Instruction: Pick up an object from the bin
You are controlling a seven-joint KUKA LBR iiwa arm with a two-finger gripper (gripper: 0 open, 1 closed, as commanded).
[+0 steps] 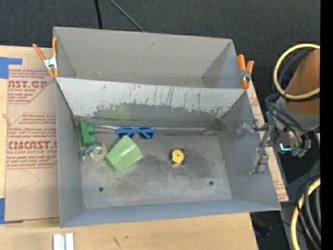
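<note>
My gripper (253, 147) hangs over the bin's right wall, far from the loose things, open with nothing between its fingers. Nearest to it, a small round yellow piece (177, 157) lies alone on the bin floor near the middle. Further left, a light green cup (124, 154) lies tipped on its side. Behind the cup, a pair of blue toy glasses (136, 133) rests against the foot of the back wall.
In the left back corner a dark green plastic piece (86, 133) stands beside a pale, clear ring-like thing (94, 152). The arm with its cables stays outside the bin on the right. Bare floor stretches between the yellow piece and the right wall.
</note>
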